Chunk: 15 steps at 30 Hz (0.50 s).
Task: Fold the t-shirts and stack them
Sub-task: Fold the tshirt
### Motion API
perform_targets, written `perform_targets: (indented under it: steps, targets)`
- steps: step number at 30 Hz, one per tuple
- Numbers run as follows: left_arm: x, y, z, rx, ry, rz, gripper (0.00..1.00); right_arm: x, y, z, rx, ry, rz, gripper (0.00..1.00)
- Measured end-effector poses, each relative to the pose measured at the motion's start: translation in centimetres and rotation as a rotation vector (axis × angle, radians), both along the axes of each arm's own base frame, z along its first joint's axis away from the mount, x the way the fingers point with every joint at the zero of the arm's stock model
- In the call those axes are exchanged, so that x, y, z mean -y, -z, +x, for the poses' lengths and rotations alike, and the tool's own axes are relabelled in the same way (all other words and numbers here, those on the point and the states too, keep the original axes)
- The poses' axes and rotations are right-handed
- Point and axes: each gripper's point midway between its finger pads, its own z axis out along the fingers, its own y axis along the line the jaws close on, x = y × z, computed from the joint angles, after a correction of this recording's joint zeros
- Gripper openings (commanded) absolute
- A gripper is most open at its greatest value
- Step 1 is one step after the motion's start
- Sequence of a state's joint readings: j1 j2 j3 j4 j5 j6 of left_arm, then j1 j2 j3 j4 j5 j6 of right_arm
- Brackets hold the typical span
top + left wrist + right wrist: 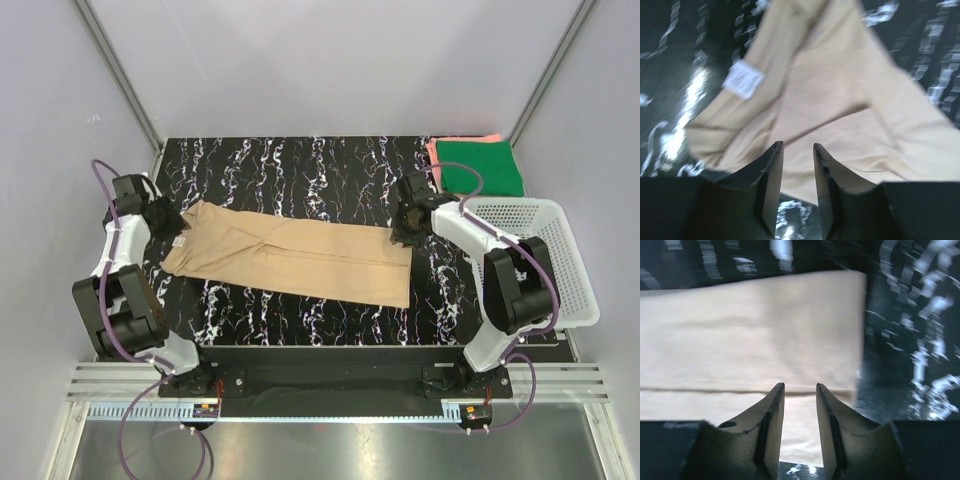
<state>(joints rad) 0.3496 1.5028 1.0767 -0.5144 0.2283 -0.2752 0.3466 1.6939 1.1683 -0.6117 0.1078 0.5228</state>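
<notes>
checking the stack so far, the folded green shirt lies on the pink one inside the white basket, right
Not quite. The green shirt does lie on the pink one, but on the table just beyond the white basket, not inside it. The top external view shows this.

A black surface (300, 165) veined in white spreads under the left end effector (170, 228) and right end effector (405, 232); pale lilac walls (330, 60) rise beyond them, light glaring off the surface

No words or numbers to read anywhere. Only a small white tag (742, 79) on the tan trousers (840, 100), too blurry to make out.
</notes>
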Motion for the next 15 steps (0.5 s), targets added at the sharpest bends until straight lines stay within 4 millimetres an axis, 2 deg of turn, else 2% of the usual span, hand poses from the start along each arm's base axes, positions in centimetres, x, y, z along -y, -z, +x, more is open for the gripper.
perform_targets:
  steps: [3,5,7,10,12,15]
  targets:
    - [0.8,-1.4,2.7,0.061,0.055,-0.060,0.34,-3.9,-2.1,1.4,0.072,-0.119,0.076,0.43]
    - [0.9,-1.4,5.0,0.082,0.087,-0.092,0.34,-8.3,-3.8,2.4,0.122,-0.233,0.127,0.45]
    - [0.7,-0.5,6.6,0.072,0.100,-0.110,0.34,-13.4,-5.8,3.8,0.182,-0.349,0.189,0.45]
    - [0.3,1.4,7.8,0.039,0.108,-0.118,0.33,-19.8,-7.8,5.2,0.248,-0.481,0.276,0.45]
    - [0.2,2.6,8.5,0.013,0.116,-0.125,0.33,-23.0,-8.2,6.0,0.273,-0.546,0.319,0.45]
    - [0.0,3.8,9.7,-0.001,0.133,-0.127,0.32,-25.8,-7.8,6.9,0.281,-0.615,0.357,0.45]
